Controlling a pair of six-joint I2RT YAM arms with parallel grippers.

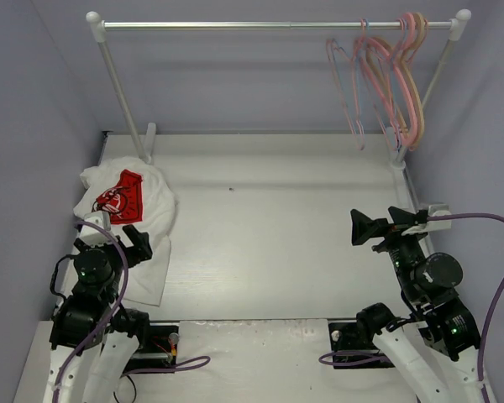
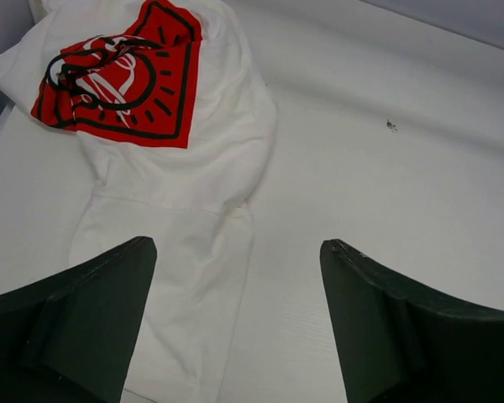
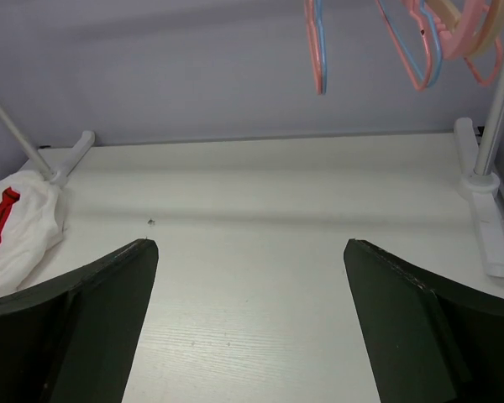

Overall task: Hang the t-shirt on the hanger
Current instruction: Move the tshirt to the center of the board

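Shirt first: the t-shirt (image 1: 126,210) lies crumpled at the far-left side of the bench (image 1: 277,235), red print facing up, with a strip of white fabric trailing back toward the left arm. Left end effector (image 2: 238,248) sits over that trailing strip, jaws spread wide, gripping nothing. Over on the right, the right end effector (image 3: 250,245) is also released, fingers fully apart above bare bench, well away from the shirt. Up top, the hanger (image 3: 316,59) hangs from the rail (image 1: 277,25) toward its right end, just beside a bunch of thicker pink and peach hangers (image 1: 412,75).
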